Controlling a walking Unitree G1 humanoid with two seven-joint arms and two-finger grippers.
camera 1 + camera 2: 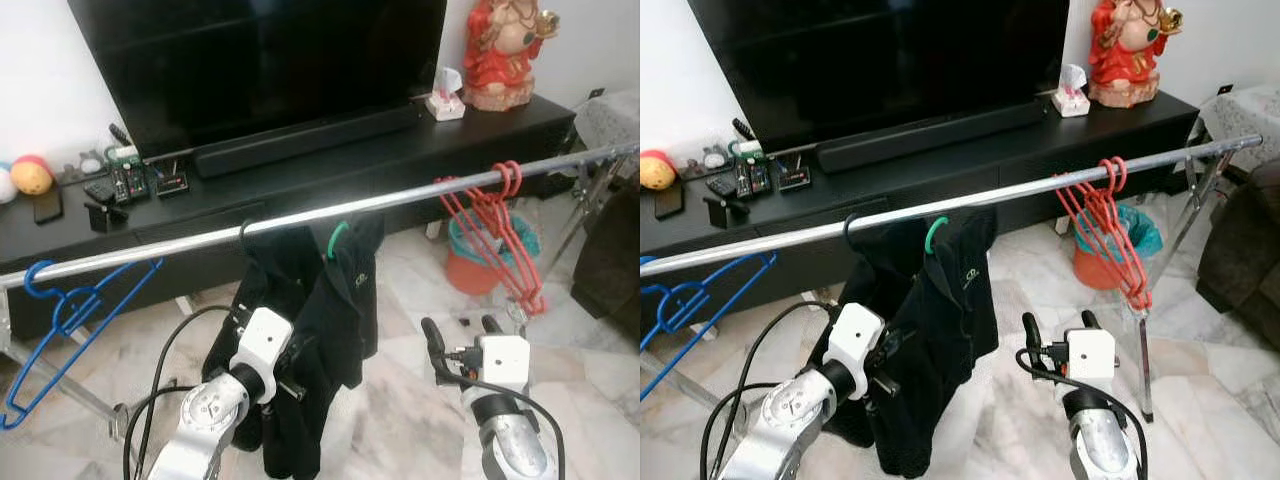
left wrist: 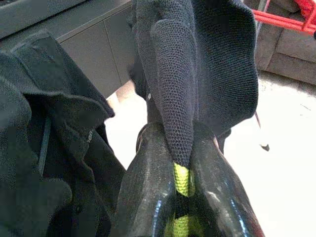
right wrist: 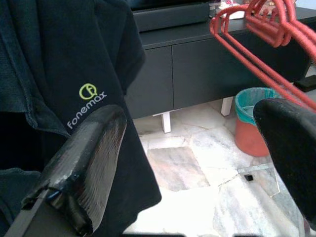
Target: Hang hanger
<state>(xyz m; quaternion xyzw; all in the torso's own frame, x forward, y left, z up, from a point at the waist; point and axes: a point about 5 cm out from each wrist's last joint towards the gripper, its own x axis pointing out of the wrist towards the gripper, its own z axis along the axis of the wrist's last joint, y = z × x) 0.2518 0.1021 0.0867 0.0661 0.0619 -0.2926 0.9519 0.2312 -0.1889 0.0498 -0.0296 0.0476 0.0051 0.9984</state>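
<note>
A green hanger [image 1: 337, 238] sits unhooked just below the silver rail [image 1: 420, 198] and carries a black shirt [image 1: 345, 300] with a Fonemax logo [image 3: 86, 106]. Another black garment [image 1: 265, 275] hangs beside it on a black hook. My left gripper [image 2: 181, 148] is below the rail, shut on a fold of dark cloth. A yellow-green strip of the cloth [image 2: 180, 180] shows between its fingers. My right gripper [image 1: 462, 332] stands open to the right of the shirt, below the rail, with nothing between its fingers [image 3: 89, 163].
Blue hangers [image 1: 70, 300] hang at the rail's left end and red hangers [image 1: 495, 235] near its right end. Behind stands a black TV cabinet [image 1: 300, 185] with a TV, remotes and a red figurine [image 1: 505, 50]. An orange bin [image 1: 475, 265] sits on the marble floor.
</note>
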